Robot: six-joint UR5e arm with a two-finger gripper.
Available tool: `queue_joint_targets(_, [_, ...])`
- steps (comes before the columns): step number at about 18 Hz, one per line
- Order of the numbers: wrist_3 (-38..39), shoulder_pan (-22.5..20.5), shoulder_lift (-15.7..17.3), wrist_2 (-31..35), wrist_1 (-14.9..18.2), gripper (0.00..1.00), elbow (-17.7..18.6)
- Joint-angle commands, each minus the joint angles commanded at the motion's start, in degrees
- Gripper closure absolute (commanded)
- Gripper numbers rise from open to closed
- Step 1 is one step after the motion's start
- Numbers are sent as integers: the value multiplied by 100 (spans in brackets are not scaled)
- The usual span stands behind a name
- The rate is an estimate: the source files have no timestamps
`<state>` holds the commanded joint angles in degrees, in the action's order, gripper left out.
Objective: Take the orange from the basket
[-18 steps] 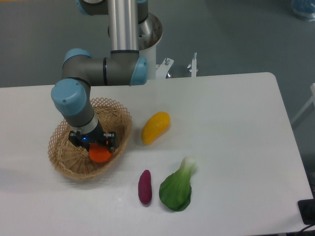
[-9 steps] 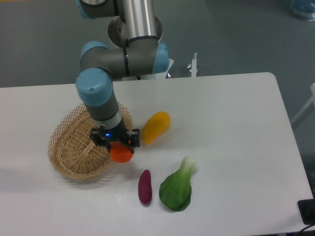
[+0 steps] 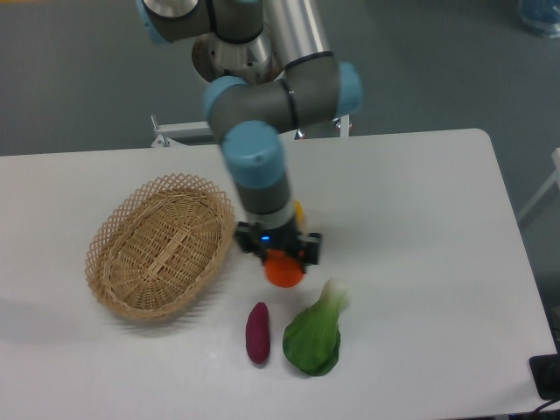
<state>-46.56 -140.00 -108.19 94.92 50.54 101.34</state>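
White counter [image 3: 420, 219] is seen below; the orange [image 3: 283, 270] is clasped by the jaws, right of the basket [image 3: 157, 245], above the bok choy [image 3: 317, 332].

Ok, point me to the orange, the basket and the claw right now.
orange [image 3: 283, 271], fixed camera, on its exposed lower front skin.
basket [image 3: 118, 229], fixed camera, on the left lattice rim.
claw [image 3: 282, 261], fixed camera, midway between the fingertips, shut on the orange.

Woven wicker basket [image 3: 157, 254], smooth glossy orange [image 3: 283, 270], matt white table [image 3: 420, 227]
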Motion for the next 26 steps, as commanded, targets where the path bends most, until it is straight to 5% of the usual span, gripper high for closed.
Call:
queue_joint_targets(9, [-1285, -564, -527, -26, 70, 48, -711])
queue_joint_targets(26, [-1400, -713, -571, -53, 70, 47, -800])
